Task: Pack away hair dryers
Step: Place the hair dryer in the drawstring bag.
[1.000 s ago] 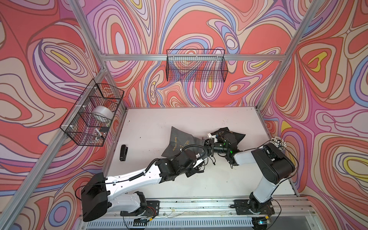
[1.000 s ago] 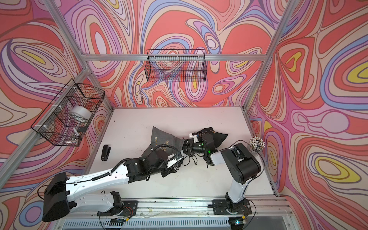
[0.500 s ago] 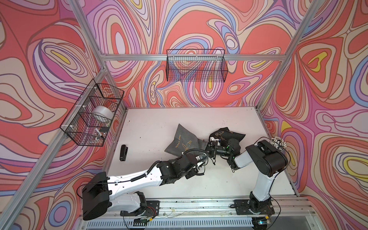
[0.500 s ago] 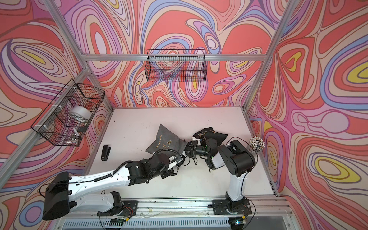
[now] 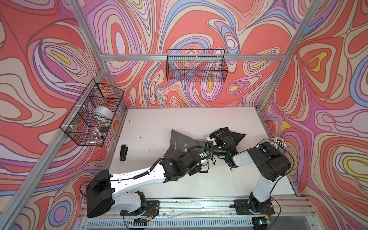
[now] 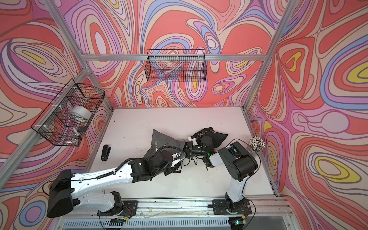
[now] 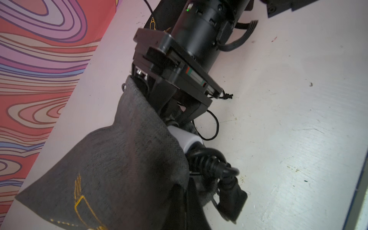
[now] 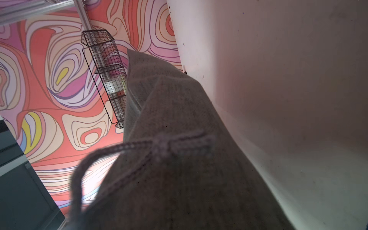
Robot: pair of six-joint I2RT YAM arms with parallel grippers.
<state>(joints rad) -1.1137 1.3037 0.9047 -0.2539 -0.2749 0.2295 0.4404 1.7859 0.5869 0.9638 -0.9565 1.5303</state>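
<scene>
Both top views: bright, even, diffuse light from above; sharp throughout, soft short shadows on the white table (image 5: 199, 119); frame posts (image 5: 299, 29) splay outward toward the corners. Left wrist view: sheen across the table, white hair dryer (image 7: 183, 137) brightly lit, grey pouch (image 7: 119, 169) darkest by its mouth. Right wrist view: drawstring (image 8: 129, 146) and nearest cloth blurred; table dim, pink-tinted.

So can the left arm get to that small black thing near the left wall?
Probably yes: the small black thing lies on bare table beside the left arm, nothing between. But its jaws are shut at the grey pouch, so it must leave that first.
</scene>
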